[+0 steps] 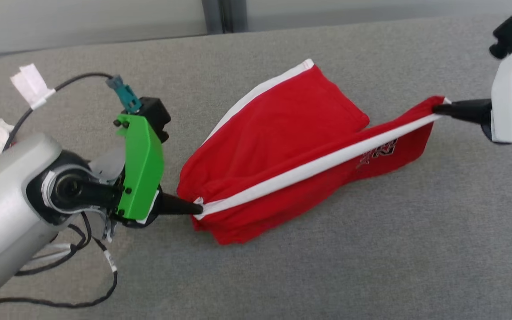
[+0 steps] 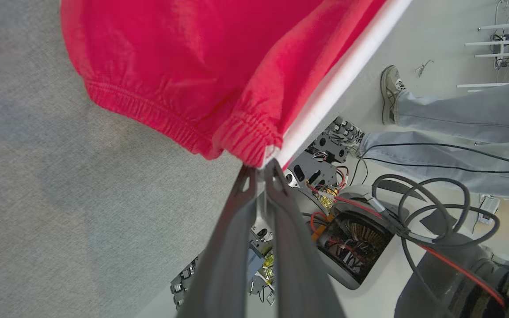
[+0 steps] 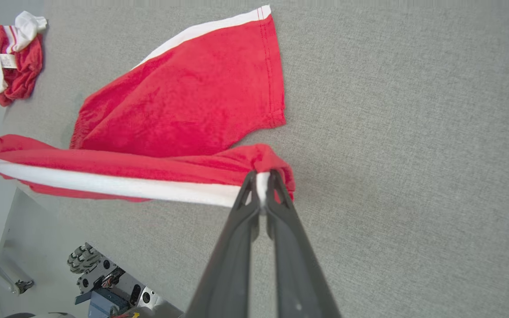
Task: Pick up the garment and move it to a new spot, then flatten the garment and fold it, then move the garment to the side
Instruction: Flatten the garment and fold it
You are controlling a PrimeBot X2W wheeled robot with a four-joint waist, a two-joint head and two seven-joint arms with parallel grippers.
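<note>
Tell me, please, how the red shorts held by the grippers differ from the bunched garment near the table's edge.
The red shorts are stretched between the left gripper and right gripper; the bunched garment lies in a heap, untouched. The red shorts are mostly red with a white stripe; the bunched garment shows much more white. Both are red-and-white cloth on the grey table.

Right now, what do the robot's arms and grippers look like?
The left gripper has long, dark, tapering fingers, a bright green wrist plate, a silver forearm and a black cable with a white tape tag. The right gripper matches, with a white wrist plate.
</note>
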